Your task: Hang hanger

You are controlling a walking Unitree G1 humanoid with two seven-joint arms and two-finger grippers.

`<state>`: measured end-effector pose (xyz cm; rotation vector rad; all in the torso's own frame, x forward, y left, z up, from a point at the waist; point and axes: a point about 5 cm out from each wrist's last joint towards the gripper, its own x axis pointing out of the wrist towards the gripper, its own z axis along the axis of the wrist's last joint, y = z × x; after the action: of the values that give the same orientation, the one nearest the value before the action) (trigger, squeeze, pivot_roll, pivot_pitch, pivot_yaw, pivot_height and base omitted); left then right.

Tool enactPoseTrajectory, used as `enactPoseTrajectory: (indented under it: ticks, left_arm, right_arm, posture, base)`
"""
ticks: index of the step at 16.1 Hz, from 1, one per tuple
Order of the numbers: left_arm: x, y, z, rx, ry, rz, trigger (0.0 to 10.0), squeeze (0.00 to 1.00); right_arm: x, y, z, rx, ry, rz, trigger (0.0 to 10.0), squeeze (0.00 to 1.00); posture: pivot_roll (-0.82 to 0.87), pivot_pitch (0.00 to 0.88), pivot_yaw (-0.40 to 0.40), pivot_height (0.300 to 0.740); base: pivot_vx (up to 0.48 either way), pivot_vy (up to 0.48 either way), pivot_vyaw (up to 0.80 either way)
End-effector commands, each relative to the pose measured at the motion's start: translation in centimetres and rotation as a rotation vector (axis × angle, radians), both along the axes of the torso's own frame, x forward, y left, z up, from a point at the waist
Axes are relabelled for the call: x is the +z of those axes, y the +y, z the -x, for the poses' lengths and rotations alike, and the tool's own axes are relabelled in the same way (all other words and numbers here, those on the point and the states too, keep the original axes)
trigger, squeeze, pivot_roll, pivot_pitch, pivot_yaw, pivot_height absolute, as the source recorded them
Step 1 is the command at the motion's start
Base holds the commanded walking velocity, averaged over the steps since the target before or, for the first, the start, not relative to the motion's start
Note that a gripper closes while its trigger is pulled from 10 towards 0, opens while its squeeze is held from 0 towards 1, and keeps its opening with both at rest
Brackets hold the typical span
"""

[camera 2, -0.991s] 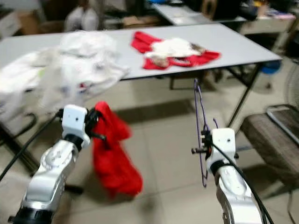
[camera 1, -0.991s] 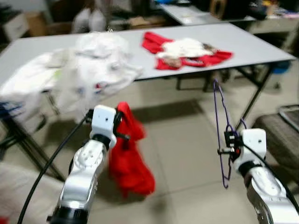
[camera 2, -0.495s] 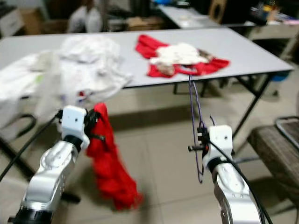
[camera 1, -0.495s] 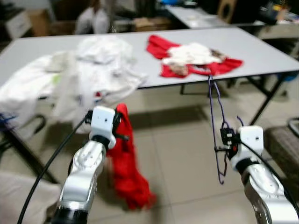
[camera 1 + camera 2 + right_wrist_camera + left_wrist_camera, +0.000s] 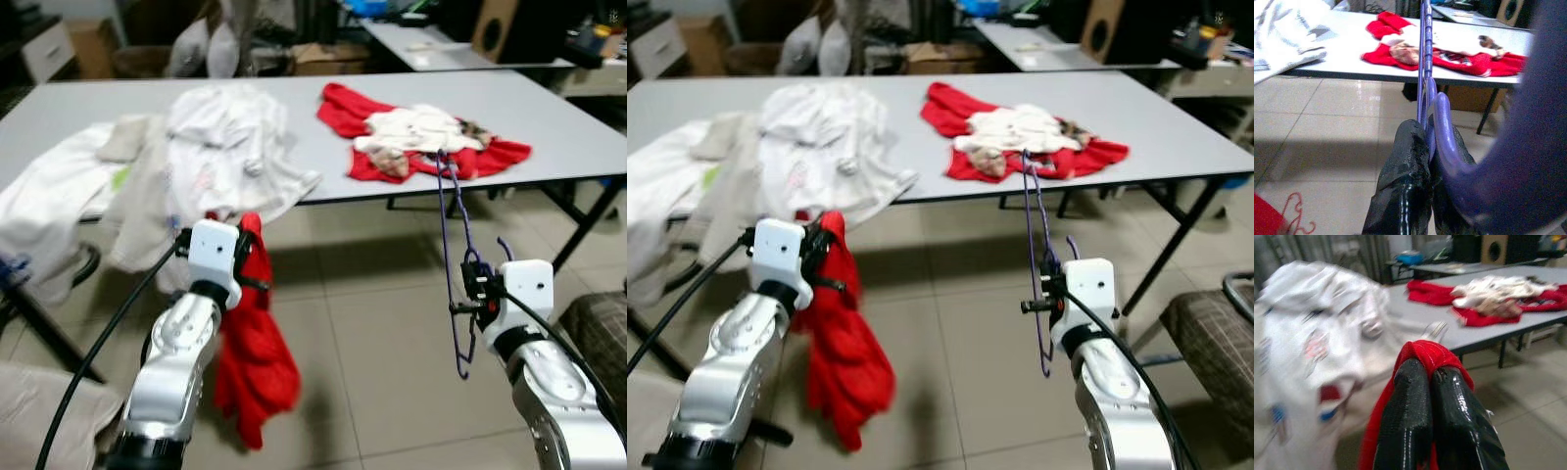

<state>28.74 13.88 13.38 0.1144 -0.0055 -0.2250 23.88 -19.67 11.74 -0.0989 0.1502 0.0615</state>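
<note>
One purple hanger (image 5: 453, 264) is held upright in mid-air by the right tool (image 5: 474, 291), black fingers (image 5: 1405, 171) pressed together on the wire near its hook, in front of the bench's near edge, over the tiled floor (image 5: 382, 333). The hanger's long loop stands above and below the grip, top reaching up in line with the bench edge. No rail or rack to hang it on can be seen.

Left tool (image 5: 245, 257) is pinching a red garment (image 5: 253, 343), fingers (image 5: 1420, 416) closed on a fold at its top; the cloth hangs free down toward the floor, just off the bench's near edge.

On the bench (image 5: 549, 108): a heap of white clothes (image 5: 216, 147) across the left half, spilling over the near and left edges; a red and white bundle (image 5: 421, 142) toward the right side near the front edge. A second table (image 5: 421, 39) with clutter sits behind. A padded chair (image 5: 1215, 323) is at the far right on the floor.

Risks, as a judgement: the grip is on thin wire, so the hanger could swivel or slip in the fingers while the robot walks. Its top could snag the bench edge or the red bundle if carried forward. The dangling red cloth could catch on the bench legs or drag on the floor, and may pull out of the left pinch.
</note>
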Motion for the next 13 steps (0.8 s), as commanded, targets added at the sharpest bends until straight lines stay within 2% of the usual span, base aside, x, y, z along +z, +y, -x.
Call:
enactPoseTrajectory:
  ticks: [1,4,13]
  left_arm:
    - [1.8,-1.3,-0.2,-0.055,-0.067,0.022,10.0,0.00]
    - [3.5,-1.6,-0.9,-0.069,-0.112,0.039,10.0,0.00]
    - [4.1,-2.2,-1.2,-0.107,-0.119,0.049,10.0,0.00]
  right_arm:
    - [0.6,-0.6,0.0,-0.018,-0.029,0.012,10.0,0.00]
    - [0.7,-0.2,0.1,-0.003,-0.036,0.025,10.0,0.00]
    - [0.7,0.1,0.2,-0.004,-0.045,0.031,10.0,0.00]
  posture:
    - [-0.01,0.000,0.004,0.740]
    - [-0.01,0.000,0.012,0.740]
    - [-0.01,0.000,0.010,0.740]
  base:
    - [0.382,0.000,0.00]
    - [0.382,0.000,0.00]
    - [0.381,0.000,0.00]
